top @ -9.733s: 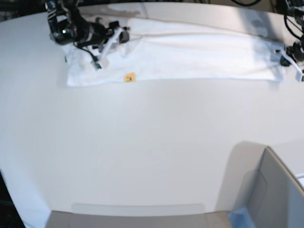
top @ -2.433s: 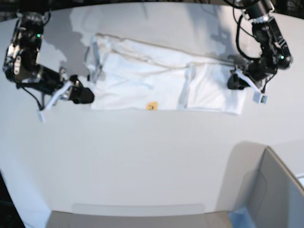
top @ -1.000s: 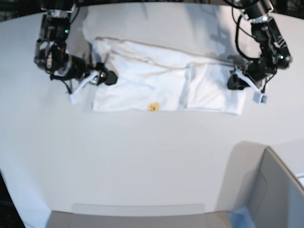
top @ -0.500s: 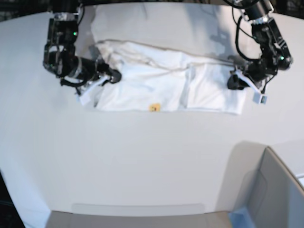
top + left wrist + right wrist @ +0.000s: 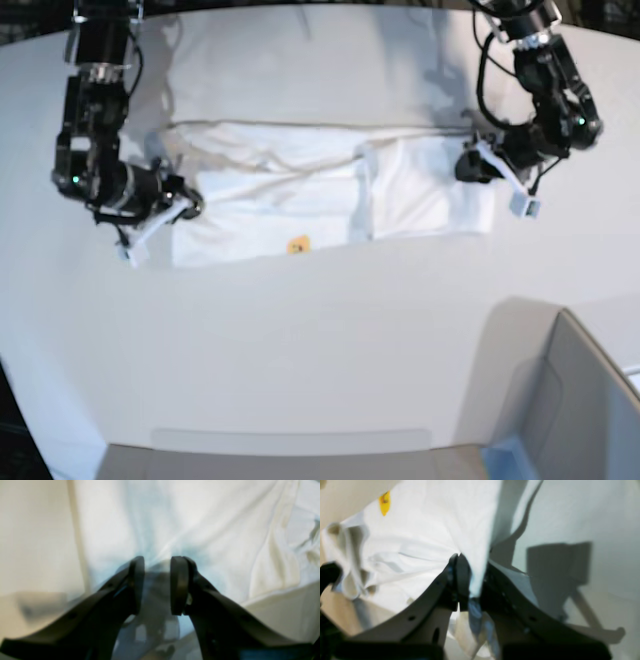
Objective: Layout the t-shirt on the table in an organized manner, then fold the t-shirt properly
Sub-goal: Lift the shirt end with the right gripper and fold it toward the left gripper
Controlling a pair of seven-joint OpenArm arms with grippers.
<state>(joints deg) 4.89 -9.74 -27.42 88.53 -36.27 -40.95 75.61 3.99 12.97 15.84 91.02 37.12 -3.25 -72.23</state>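
Item: t-shirt [image 5: 330, 185], folded band across far counter [image 5: 300, 340]; my right jaws [image 5: 467, 580] clamp its left edge to draw it taut, my left jaws [image 5: 157, 585] part-open over its right end, gripping nothing

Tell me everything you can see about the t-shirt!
The t-shirt is white, soft-looking cloth, wrinkly, folded into a long band near the far side of the table. A small yellow-orange bit of print peeks out at its near edge. The right hand pinches one end; the left hand hovers over the other.
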